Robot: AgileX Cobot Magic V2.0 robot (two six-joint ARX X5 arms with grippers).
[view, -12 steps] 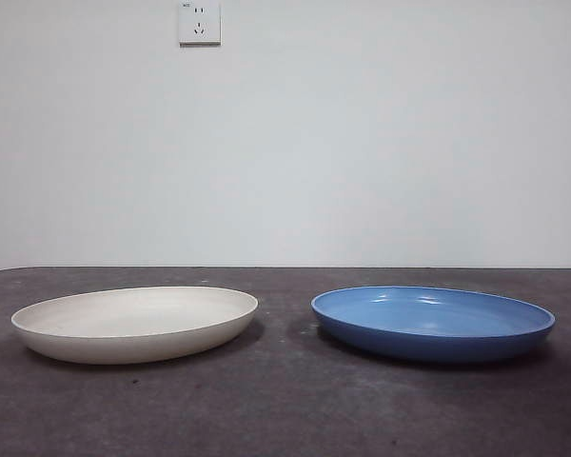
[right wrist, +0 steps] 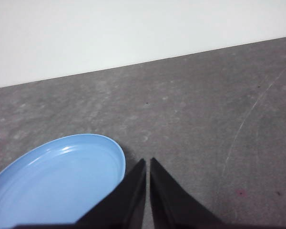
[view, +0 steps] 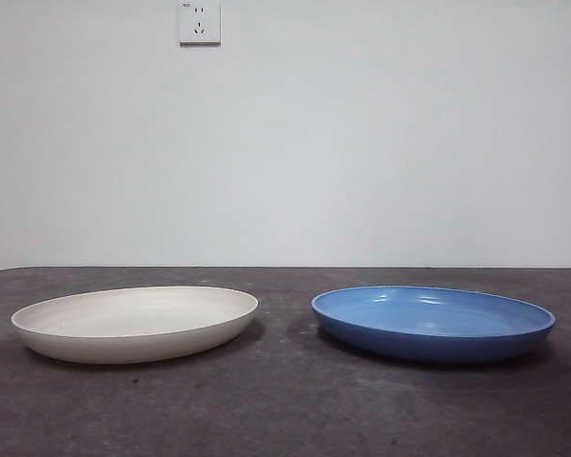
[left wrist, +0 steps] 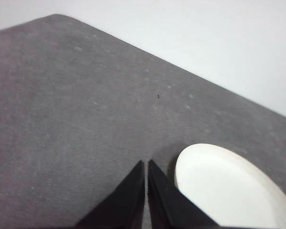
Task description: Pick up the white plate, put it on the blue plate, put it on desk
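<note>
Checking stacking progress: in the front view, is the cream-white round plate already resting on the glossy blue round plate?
No, the white plate sits on the desk beside the blue plate, apart.

Bare test bench: grey desk [view: 285, 409], blank white wall [view: 362, 143], one socket [view: 199, 22]

White plate [view: 133, 324] left of blue plate [view: 433, 322].

I am showing only my two grippers, each through its own wrist camera. My left gripper [left wrist: 147, 164] is wearing two matte black jaws, wedge-shaped and tapering to sharp points. My right gripper [right wrist: 148, 162] is wearing the same plain black, pointed pair.
</note>
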